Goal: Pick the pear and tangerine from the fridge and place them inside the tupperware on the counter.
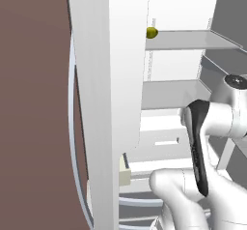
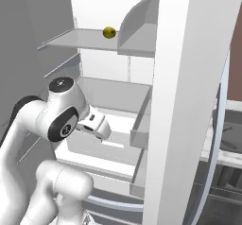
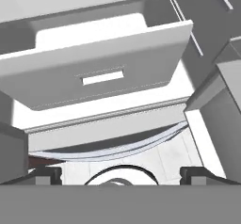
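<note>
While the small yellow-green pear [image 1: 152, 32] sits high on a grey shelf of the open white-walled fridge [image 1: 103, 79], the two-finger gripper [image 3: 120, 175] points low at a white drawer [image 3: 101, 77], fingers spread and empty. Rising from there, the arm risks hitting the shelves.

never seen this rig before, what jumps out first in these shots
The open fridge with its white interior takes up most of both base views. On its upper shelf sits the lone yellow-green pear, the one spot of colour. The white arm is folded low in front, and the hand view shows its pincer spread open, facing a pale drawer with a slot handle.
</note>
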{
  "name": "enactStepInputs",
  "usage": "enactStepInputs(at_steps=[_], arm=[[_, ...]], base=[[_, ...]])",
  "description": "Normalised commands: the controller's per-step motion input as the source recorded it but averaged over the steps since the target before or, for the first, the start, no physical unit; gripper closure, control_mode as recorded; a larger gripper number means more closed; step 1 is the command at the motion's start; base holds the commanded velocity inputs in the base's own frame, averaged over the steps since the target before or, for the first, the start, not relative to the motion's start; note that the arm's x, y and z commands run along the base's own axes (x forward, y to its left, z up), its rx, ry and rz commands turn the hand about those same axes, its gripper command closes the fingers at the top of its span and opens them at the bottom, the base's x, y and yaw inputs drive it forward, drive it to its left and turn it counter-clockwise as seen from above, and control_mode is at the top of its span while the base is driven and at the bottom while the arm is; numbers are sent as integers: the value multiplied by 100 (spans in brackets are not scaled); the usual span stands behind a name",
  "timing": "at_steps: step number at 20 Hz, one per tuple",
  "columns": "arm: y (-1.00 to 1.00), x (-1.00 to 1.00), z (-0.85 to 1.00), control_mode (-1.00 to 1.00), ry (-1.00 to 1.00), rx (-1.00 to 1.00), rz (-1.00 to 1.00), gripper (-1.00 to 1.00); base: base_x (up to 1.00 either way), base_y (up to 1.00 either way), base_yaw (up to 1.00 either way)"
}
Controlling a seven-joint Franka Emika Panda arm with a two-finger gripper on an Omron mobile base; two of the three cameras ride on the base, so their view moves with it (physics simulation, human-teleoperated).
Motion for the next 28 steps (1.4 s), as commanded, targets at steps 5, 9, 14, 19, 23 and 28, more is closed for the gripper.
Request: enactStepInputs(at_steps=[5, 9, 14, 19, 23, 28], arm=[[-2, 76, 62, -100, 0, -25, 0, -100], [-2, 98, 36, -100, 0, 0, 5, -100], [0, 91, 49, -100, 0, 12, 15, -100], [0, 75, 65, -100, 0, 6, 14, -100], [2, 44, 67, -100, -3, 0, 3, -100], [12, 26, 40, -100, -22, 0, 0, -100]], base=[[0, 0, 0], [0, 0, 0], [0, 0, 0], [0, 0, 0], [0, 0, 0], [0, 0, 0]])
